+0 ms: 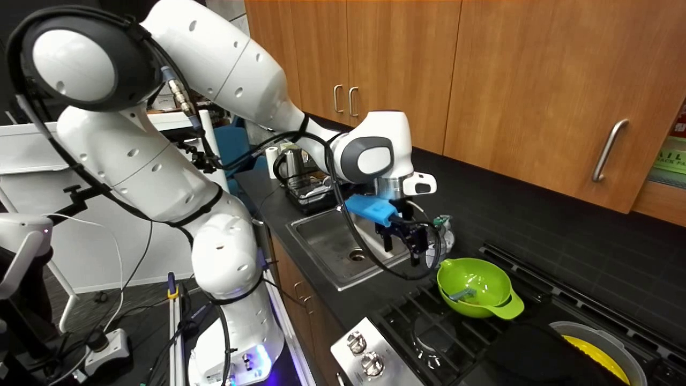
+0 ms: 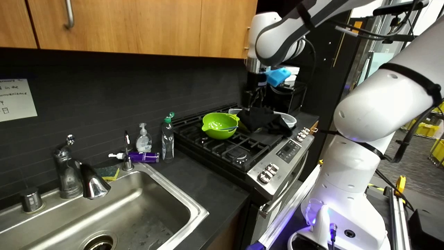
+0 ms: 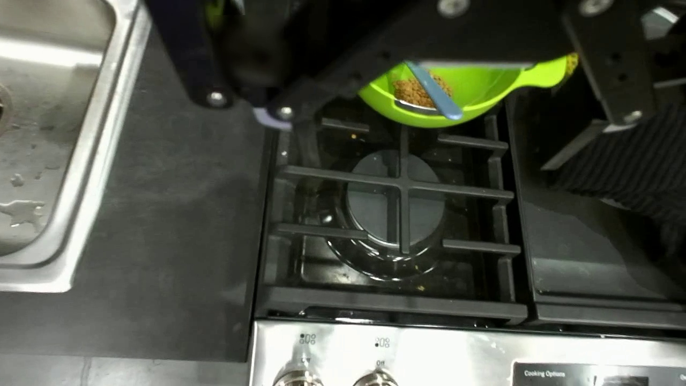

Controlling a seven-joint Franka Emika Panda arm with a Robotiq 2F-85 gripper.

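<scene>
My gripper (image 1: 402, 252) points down over the stove area and stands open. Between its spread fingers I see no held object. Near it, a lime green bowl (image 2: 220, 126) with a handle and spout rests on the stove grate. In the wrist view brown grains (image 3: 404, 92) lie inside the bowl, and a utensil with a blue-grey handle (image 3: 437, 94) leans across its rim. The dark gripper parts hide the bowl's far side there. A black cloth (image 2: 260, 118) lies beside the bowl, partly over a grey container (image 1: 632, 348) with something yellow in it.
A steel sink (image 2: 199, 210) with a faucet (image 2: 69, 173) is set in the dark counter. By it stand a soap pump (image 2: 143, 139) and a clear bottle (image 2: 168, 139); a purple bottle (image 2: 144, 157) lies there. Wooden cabinets (image 1: 536, 96) hang above. Stove knobs (image 1: 372, 363) line the front.
</scene>
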